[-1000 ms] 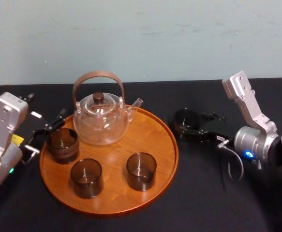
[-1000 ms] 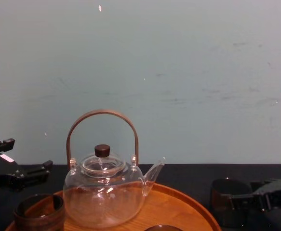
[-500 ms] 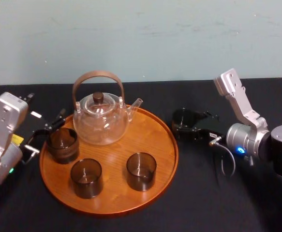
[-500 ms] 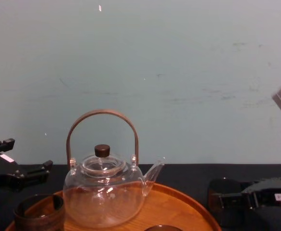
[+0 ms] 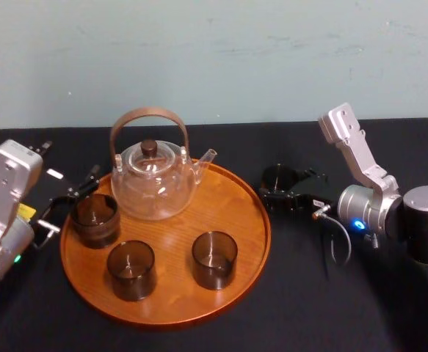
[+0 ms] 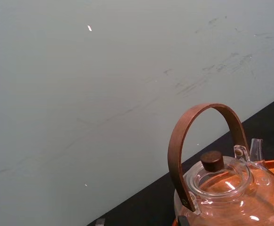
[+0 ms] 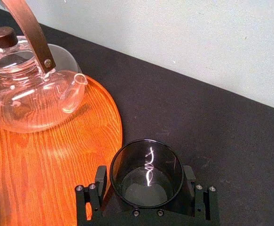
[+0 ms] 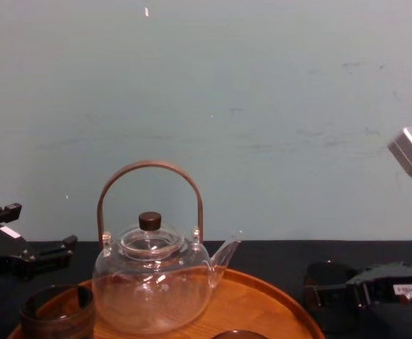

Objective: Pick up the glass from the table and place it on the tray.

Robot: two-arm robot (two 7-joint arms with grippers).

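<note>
My right gripper (image 5: 281, 192) is open around a dark glass (image 5: 277, 178), just right of the tray's rim, over the black table (image 5: 309, 293). In the right wrist view the glass (image 7: 146, 162) stands upright between the two black fingers (image 7: 100, 181), its left side level with the edge of the round wooden tray (image 7: 43, 160). The chest view has the glass (image 8: 324, 296) low on the right, beside the tray (image 8: 262, 300). My left gripper (image 5: 70, 199) is open at the tray's left edge (image 5: 65, 249), next to another glass (image 5: 95, 218).
A glass teapot (image 5: 153, 176) with a brown arched handle stands at the back of the tray. Two more dark glasses (image 5: 131, 269) (image 5: 214, 259) stand at its front. Bare wood lies between the teapot's spout and the tray's right rim.
My right arm has shifted left with the glass, bringing it closer to the tray's right rim. The left arm and the things on the tray have not moved.
</note>
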